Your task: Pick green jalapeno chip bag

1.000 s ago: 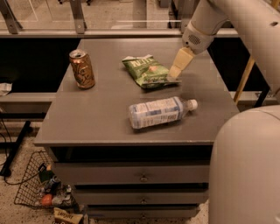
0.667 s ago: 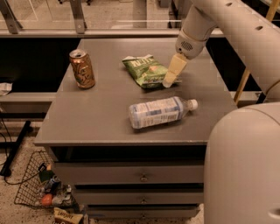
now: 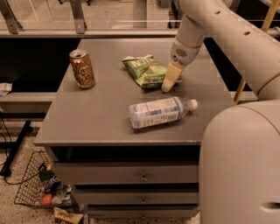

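This looks like an office or lab test space, not a home. A plain gray cabinet (image 3: 96, 124) with knobbed drawers (image 3: 142, 177) stands on a hard speckled floor (image 3: 9, 209). At twelve o'clock a glass partition (image 3: 48, 13) on metal posts runs behind it. At seven o'clock a wire basket (image 3: 25, 186) of snacks sits on the floor. The robot's gripper (image 3: 168, 83) hangs just over the cabinet top at one o'clock.

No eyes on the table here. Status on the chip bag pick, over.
Gripper low at right edge of green jalapeno chip bag, contact unclear. Bag flat on table. Bottle lies nearer front edge, apart; can off left.
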### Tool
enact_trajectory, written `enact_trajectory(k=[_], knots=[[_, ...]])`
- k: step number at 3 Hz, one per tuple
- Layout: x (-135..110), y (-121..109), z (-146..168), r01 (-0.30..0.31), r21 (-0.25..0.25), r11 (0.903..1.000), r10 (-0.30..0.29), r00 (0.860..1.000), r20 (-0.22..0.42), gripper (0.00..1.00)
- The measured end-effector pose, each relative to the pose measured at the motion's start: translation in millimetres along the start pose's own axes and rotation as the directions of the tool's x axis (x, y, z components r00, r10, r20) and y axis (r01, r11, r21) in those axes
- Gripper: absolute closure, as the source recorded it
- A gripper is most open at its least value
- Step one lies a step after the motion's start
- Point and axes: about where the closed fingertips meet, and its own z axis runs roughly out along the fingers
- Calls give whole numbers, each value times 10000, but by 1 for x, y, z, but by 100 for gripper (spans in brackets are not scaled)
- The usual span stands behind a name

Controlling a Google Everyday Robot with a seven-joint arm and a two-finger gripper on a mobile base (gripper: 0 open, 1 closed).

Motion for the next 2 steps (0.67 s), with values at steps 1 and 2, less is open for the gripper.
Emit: enact_trajectory(k=[1, 2], knots=[[-6, 5, 6, 208, -177, 9996, -209, 9998, -35, 48], [-15, 10, 1, 460, -213, 9987, -459, 9989, 63, 70]])
